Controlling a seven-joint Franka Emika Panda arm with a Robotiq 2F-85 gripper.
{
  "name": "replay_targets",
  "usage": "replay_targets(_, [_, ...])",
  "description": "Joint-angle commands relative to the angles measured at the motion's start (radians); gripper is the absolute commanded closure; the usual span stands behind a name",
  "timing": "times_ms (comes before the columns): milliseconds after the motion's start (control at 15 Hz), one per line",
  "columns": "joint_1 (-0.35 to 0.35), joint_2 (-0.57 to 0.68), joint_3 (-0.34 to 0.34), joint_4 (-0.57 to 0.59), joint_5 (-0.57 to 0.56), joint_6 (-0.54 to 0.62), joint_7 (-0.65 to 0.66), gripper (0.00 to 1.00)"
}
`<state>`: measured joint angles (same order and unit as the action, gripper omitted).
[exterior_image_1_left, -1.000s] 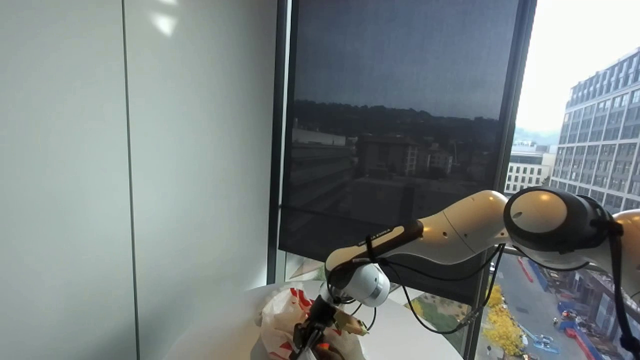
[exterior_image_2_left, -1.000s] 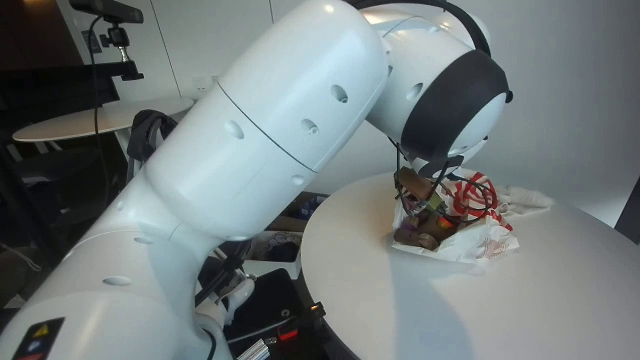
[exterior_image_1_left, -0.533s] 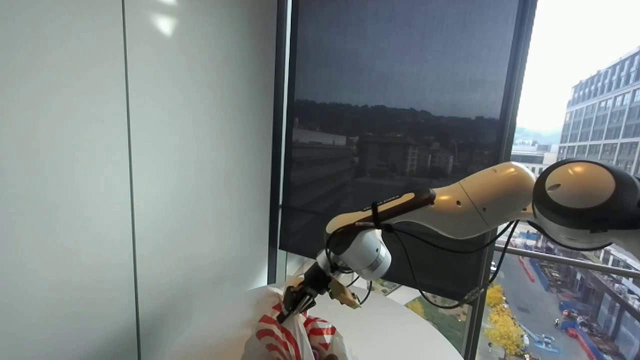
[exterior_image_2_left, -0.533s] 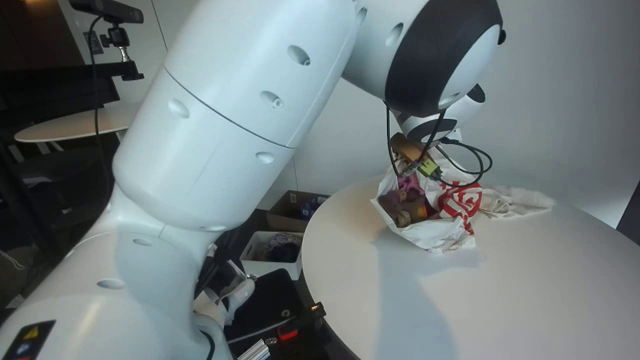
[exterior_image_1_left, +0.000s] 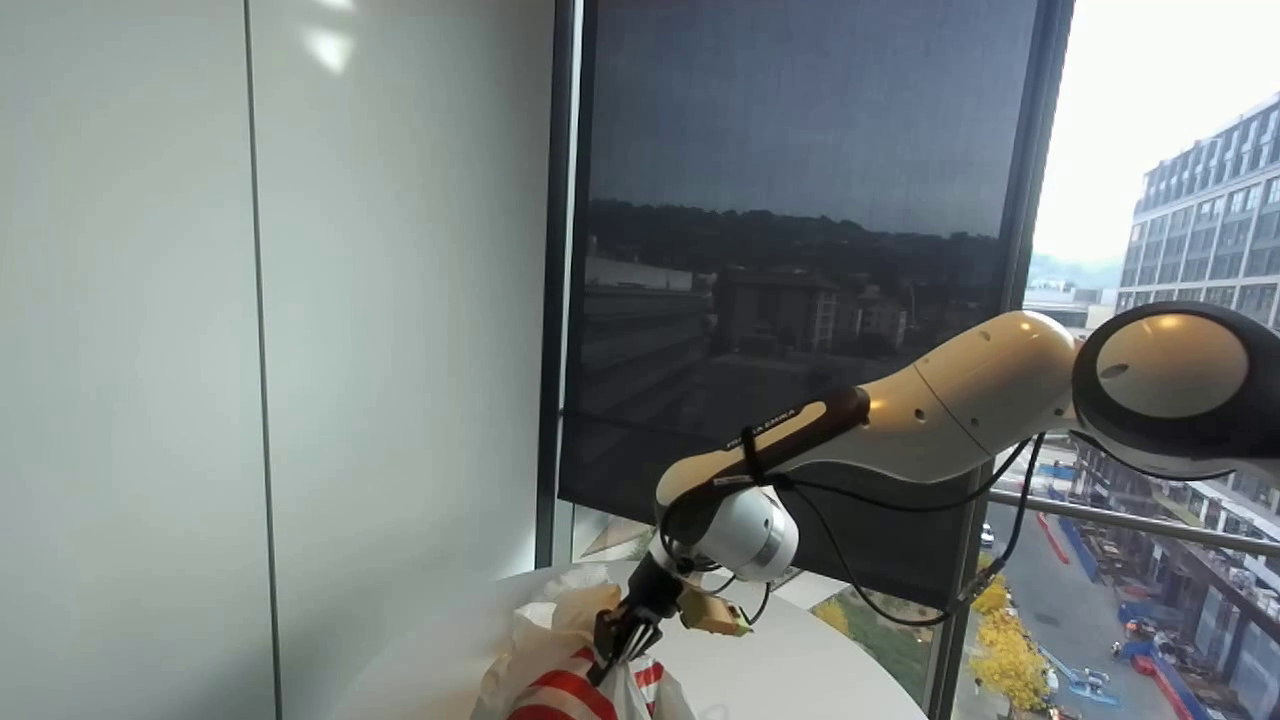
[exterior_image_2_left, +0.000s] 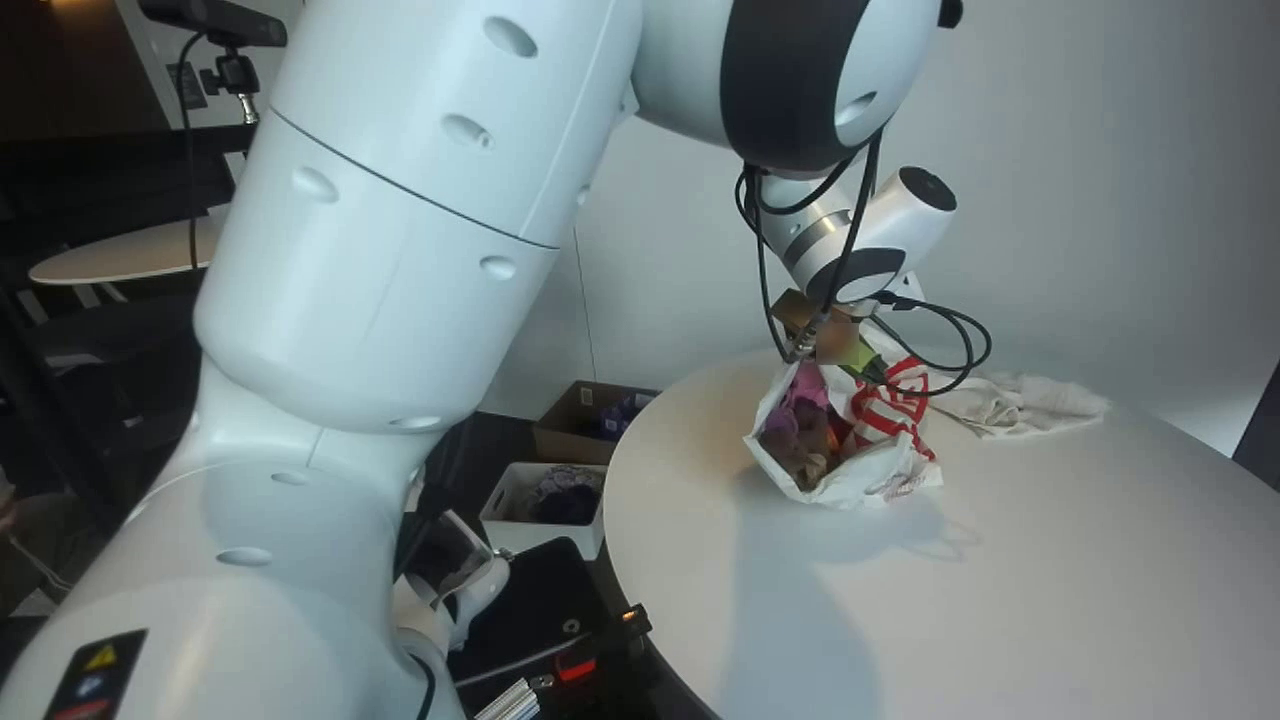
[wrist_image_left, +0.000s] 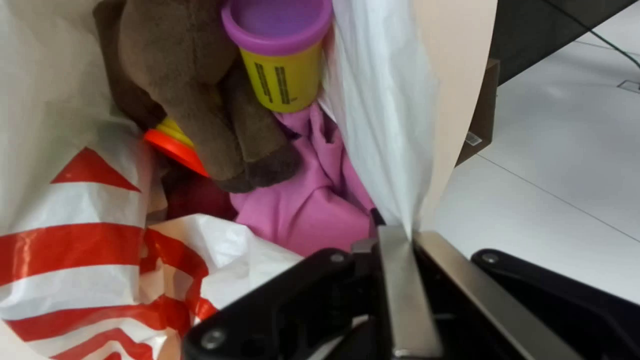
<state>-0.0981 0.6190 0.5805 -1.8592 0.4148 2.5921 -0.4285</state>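
Red-striped plastic shopping bag (wrist_image_left: 75, 250) is sagging below the gripper (wrist_image_left: 409, 232), which is clenching one gathered edge, while the bag's mouth is gaping left of that grip in the wrist view, over the round white table (exterior_image_2_left: 1050, 590).

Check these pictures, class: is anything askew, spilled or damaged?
The striped plastic bag looks askew: its rim is drawn into a narrow fold, pinched in the hand. Its mouth gapes, exposing a yellow tub and brown plush toy. I see no spill or damage.
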Motion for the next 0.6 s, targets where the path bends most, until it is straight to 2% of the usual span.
replay_targets(0, [0.07, 0.006, -0.078, 0.004, -0.019, -0.041, 0.031, 1.0])
replay_targets(133, [0.096, -0.007, -0.1, -0.007, -0.022, -0.06, 0.035, 0.98])
replay_targets(200, [0.122, -0.023, -0.124, -0.016, -0.037, -0.068, 0.065, 0.73])
replay_targets(333, [0.189, -0.066, -0.192, -0.042, -0.107, -0.08, 0.149, 0.7])
replay_targets(533, [0.268, -0.128, -0.269, -0.074, -0.213, -0.132, 0.279, 0.48])
